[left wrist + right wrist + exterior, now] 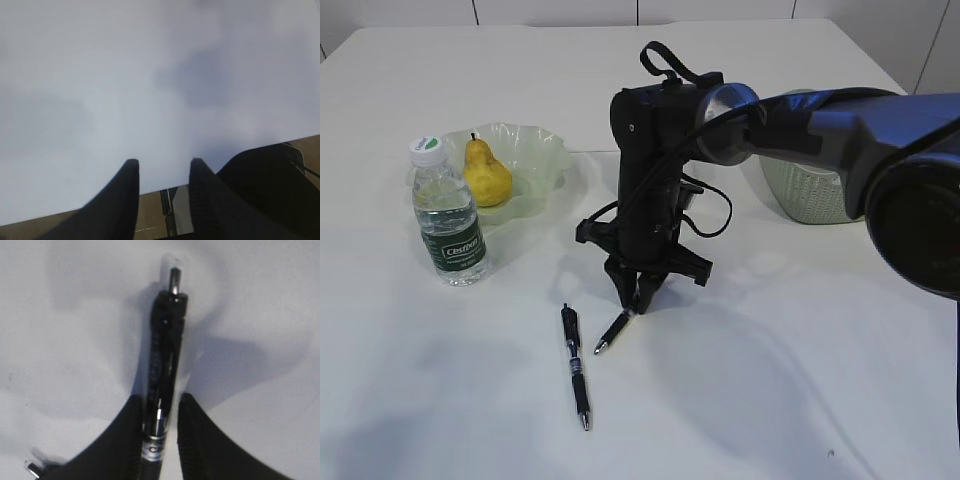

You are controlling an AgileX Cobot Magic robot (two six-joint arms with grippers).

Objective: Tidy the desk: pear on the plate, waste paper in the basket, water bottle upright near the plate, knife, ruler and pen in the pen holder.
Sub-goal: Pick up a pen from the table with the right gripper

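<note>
At the centre of the exterior view the right gripper (640,300) is seen lowered onto the desk (800,380), its jaws closing around the middle of a black pen (616,332); in the right wrist view that pen (162,370) runs up between the fingers (125,440), barrel glossy black with a silver band and a metal tip. A slip is judged possible, since the barrel looks smooth. A second black pen (576,366) lies just left of it and could be knocked on the lift. The left gripper (162,172) is seen with its jaws apart, grasping nothing, above bare tabletop. The pear (486,172) lies in the green plate (545,150) at upper left, the water bottle (448,215) upright beside it.
</note>
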